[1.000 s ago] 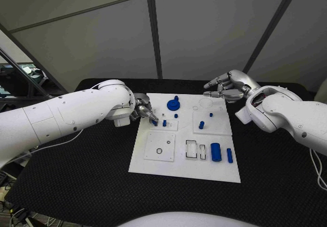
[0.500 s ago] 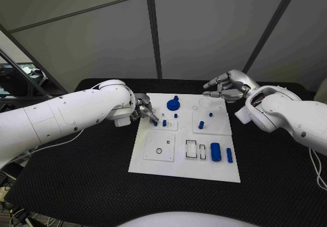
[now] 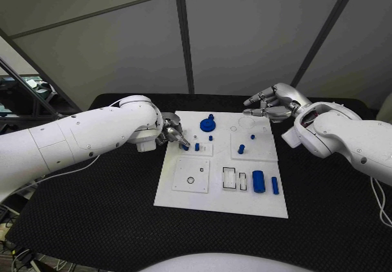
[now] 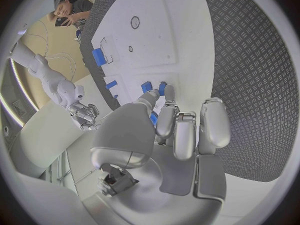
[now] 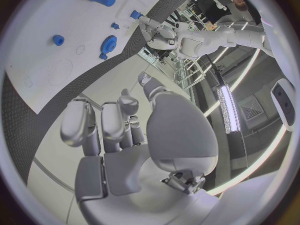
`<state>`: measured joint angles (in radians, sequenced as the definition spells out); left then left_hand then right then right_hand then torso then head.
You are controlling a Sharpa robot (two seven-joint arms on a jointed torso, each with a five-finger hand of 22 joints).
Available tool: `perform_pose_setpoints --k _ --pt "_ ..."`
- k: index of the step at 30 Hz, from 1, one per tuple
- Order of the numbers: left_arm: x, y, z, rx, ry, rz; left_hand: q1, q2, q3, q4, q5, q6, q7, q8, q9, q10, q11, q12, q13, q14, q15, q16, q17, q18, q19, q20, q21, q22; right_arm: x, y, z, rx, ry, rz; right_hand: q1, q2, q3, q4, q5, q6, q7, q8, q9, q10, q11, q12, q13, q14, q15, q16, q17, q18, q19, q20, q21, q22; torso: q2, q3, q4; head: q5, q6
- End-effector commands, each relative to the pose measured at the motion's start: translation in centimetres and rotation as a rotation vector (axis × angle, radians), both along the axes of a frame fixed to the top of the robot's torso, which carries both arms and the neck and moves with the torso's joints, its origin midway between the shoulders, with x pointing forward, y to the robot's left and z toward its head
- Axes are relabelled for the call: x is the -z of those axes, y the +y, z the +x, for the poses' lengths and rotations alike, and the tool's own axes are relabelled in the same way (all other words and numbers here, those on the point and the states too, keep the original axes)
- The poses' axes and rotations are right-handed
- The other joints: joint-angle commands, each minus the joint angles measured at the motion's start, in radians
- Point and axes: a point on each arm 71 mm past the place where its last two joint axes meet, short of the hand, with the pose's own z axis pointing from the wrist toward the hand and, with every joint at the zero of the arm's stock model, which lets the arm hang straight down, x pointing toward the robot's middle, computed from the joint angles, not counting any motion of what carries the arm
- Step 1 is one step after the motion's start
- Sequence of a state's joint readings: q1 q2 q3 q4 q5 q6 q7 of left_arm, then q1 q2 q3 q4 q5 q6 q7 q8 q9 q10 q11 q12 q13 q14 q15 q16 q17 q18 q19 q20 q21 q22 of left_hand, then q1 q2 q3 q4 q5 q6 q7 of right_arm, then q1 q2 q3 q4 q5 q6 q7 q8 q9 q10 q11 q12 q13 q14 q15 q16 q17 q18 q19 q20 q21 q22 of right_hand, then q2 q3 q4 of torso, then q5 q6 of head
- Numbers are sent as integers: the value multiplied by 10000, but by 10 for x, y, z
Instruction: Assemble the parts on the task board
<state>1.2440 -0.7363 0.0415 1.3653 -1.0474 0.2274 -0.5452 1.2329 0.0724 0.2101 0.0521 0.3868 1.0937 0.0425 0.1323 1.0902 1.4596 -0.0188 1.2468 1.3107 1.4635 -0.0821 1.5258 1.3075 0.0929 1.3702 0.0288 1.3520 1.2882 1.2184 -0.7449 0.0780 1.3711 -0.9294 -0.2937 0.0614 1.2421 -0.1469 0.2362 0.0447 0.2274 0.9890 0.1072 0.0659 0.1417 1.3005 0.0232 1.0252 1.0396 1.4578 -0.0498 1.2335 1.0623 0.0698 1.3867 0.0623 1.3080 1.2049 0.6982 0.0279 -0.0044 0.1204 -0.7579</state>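
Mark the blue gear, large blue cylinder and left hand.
blue gear (image 3: 207, 124), head view, its round face.
large blue cylinder (image 3: 259, 182), head view, mid-body.
left hand (image 3: 172, 134), head view, knuckles.

White task board (image 3: 204, 195), blue parts (image 3: 259, 182) scattered

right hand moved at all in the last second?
No. The right hand hovers at the same spot beyond the task board's far right corner, fingers apart, holding nothing.

— Where is the left hand (image 3: 174, 135)?
— At nine o'clock, fingers curled downward, fingertips pinched on a small blue piece.
— And the right hand (image 3: 273, 103)?
— At one o'clock, raised, fingers loosely curled, holding nothing.
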Motion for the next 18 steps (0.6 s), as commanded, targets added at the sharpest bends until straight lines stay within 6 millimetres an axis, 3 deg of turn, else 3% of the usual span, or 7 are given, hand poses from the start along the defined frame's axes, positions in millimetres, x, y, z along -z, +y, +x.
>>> perform_pose_setpoints --k 1,18 --pt "2 1 -1 133 196 308 -152 -11 1408 -1300 143 46 -60 55 67 193 -141 -40 1279 948 -57 15 2190 -191 55 -31 34 12 -1 1 0 -109 -7 -7 -59 1 23 22 63 21 14 -13 13 -18 2 33 12 103 -9 -53 14 108 -33 -16 -31 6 -3 -2 5 0 -8" --pt "2 -3 1 93 130 302 -251 -17 1502 -1330 253 56 -57 73 131 201 -139 -29 1284 949 -55 17 2192 -192 55 -29 30 19 -1 2 0 -134 0 -4 -74 10 35 33 65 18 15 -13 16 -10 3 60 27 110 -10 -48 38 106 -23 -16 -30 14 3 7 -4 6 -16"
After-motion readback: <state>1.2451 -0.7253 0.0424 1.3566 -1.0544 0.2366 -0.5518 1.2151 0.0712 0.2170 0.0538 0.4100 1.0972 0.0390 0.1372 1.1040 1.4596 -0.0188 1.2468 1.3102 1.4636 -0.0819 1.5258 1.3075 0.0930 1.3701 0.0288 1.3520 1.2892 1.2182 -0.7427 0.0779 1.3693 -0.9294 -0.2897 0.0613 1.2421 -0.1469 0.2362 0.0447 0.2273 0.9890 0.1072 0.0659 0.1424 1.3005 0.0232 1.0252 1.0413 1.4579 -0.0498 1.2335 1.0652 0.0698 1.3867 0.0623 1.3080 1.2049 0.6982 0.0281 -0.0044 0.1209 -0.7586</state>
